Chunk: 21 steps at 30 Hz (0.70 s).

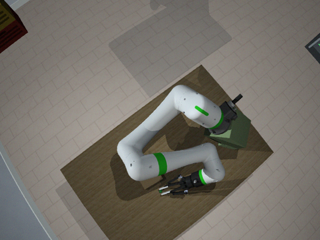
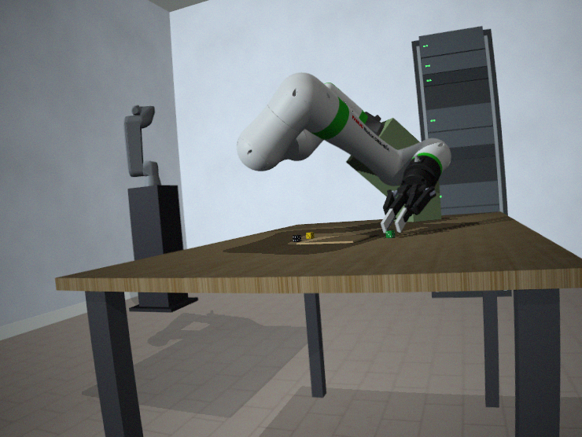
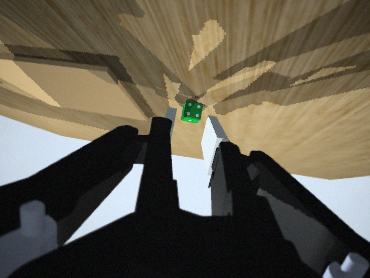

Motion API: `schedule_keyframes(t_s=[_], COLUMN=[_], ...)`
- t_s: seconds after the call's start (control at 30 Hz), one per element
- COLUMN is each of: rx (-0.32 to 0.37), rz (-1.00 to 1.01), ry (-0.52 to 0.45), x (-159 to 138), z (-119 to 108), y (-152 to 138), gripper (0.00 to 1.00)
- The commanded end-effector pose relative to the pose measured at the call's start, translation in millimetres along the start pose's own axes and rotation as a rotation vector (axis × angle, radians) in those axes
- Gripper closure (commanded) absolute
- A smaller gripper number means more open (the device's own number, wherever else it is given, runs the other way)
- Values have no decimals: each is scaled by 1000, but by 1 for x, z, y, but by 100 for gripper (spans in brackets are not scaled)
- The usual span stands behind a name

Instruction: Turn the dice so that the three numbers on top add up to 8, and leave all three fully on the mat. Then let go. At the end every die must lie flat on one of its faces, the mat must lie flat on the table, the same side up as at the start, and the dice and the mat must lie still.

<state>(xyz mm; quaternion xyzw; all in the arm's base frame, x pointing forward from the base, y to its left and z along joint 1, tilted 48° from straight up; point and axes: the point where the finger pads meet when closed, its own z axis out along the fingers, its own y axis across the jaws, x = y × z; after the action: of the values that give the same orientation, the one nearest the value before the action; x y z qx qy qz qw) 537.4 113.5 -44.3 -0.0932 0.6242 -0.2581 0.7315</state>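
A small green die (image 3: 192, 111) lies on the wooden table just beyond my fingertips, touching neither finger. My gripper (image 3: 189, 126) is open a little, with a gap wider than the die, and holds nothing. From the side, the gripper (image 2: 394, 225) points down at the green die (image 2: 389, 233), which sits on the bare table to the right of the thin tan mat (image 2: 324, 240). A black die (image 2: 296, 238) and a yellow die (image 2: 309, 235) sit at the mat's left end. In the overhead view the gripper (image 1: 162, 190) is near the table's front edge; the arm hides the mat and the other dice.
The green robot base block (image 1: 231, 133) stands at the table's right end. A dark server rack (image 2: 458, 122) stands behind the table. A grey stand with an arm (image 2: 150, 207) is on the left, off the table.
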Motion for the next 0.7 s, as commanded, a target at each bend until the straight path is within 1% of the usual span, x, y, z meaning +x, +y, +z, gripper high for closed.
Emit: schedule_keyframes(t_s=[0.0,0.07,0.2,0.3,0.67], rx=[3,3,3,3,3], rz=[1,1,1,1,1], ry=[2,2,2,2,2], x=[0,0,0,0,-3], z=[-16,-16,-28,-32,-35], y=[0,0,0,0,0], gripper=[81,81,81,81,81])
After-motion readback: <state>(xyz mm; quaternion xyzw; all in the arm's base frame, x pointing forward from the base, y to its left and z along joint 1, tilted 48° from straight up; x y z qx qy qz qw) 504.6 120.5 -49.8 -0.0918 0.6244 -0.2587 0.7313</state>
